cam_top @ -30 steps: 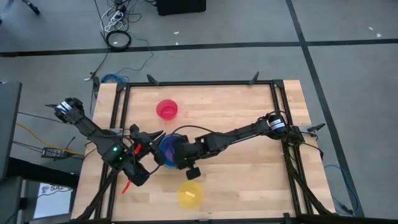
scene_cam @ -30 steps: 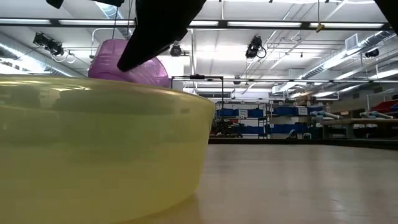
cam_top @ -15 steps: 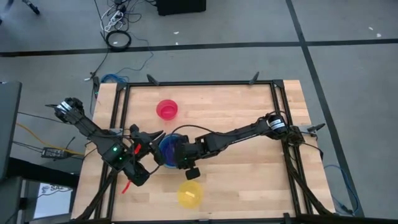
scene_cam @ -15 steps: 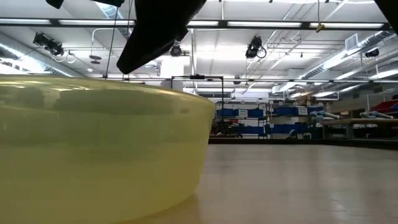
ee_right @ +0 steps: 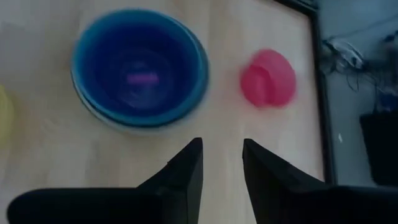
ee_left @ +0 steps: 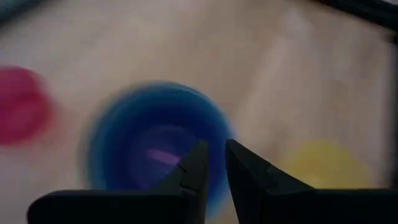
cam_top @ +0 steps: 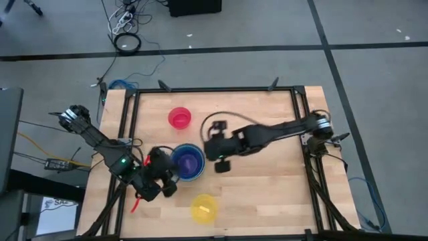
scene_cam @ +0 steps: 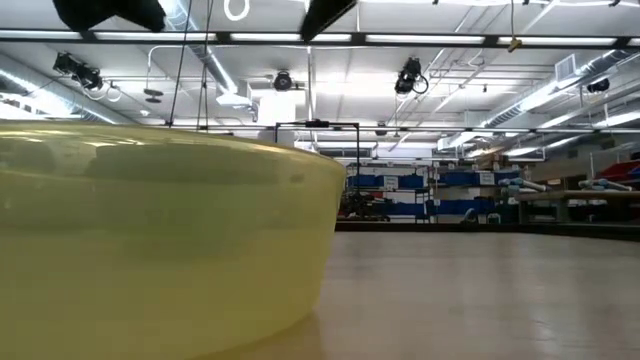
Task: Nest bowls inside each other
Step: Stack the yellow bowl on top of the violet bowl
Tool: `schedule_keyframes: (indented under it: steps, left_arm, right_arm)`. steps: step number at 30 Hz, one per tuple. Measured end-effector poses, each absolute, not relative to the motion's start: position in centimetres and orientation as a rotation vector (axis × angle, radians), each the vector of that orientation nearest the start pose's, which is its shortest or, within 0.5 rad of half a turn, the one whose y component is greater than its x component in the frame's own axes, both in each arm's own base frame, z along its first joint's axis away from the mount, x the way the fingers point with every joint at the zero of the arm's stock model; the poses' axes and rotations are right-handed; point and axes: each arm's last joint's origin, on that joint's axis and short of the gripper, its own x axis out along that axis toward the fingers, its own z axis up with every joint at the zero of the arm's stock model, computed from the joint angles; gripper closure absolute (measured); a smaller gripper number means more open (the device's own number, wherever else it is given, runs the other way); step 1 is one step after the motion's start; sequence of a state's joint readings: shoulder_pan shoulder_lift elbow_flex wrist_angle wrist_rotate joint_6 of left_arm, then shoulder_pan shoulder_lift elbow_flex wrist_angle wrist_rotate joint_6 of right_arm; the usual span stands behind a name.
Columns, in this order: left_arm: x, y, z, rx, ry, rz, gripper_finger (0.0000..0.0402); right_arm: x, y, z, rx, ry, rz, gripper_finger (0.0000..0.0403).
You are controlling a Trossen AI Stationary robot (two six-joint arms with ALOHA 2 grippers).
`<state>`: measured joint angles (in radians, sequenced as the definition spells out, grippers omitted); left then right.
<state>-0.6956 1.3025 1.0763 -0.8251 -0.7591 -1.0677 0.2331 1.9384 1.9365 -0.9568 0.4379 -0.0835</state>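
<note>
Near the middle of the wooden surface (cam_top: 267, 181) sits the blue bowl (cam_top: 188, 163), with a purple bowl (cam_top: 186, 161) nested inside it; a paler rim peeks out beneath the blue one in the right wrist view, but what lies under it cannot be made out. The pink-red bowl (cam_top: 179, 118) stands apart toward the far edge, and the yellow bowl (cam_top: 204, 208) stands alone near the front edge. From table height the yellow bowl (scene_cam: 160, 240) fills the lower left of the picture and hides the stack and the pink-red bowl behind it; only dark scraps of the arms cross the top edge there.

The left hand (cam_top: 167, 179) hangs just beside the blue bowl's near-left rim, its fingers (ee_left: 189, 177) close together with only a thin gap, gripping nothing; its wrist picture is smeared, so fine detail is lost. The right hand (cam_top: 215, 148) hovers just right of the stack, fingers (ee_right: 180, 174) parted with bare wood showing between them, and empty.
</note>
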Motion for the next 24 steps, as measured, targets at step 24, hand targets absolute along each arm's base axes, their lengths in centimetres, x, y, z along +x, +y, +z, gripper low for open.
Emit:
schedule_keyframes:
  steps: [24]
  left_arm:
    - [26.0,-20.8,23.1,-1.063,0.946,0.143,0.0337]
  right_arm:
    - [15.0,2.4,34.9,0.046,0.773,-0.389,0.0304]
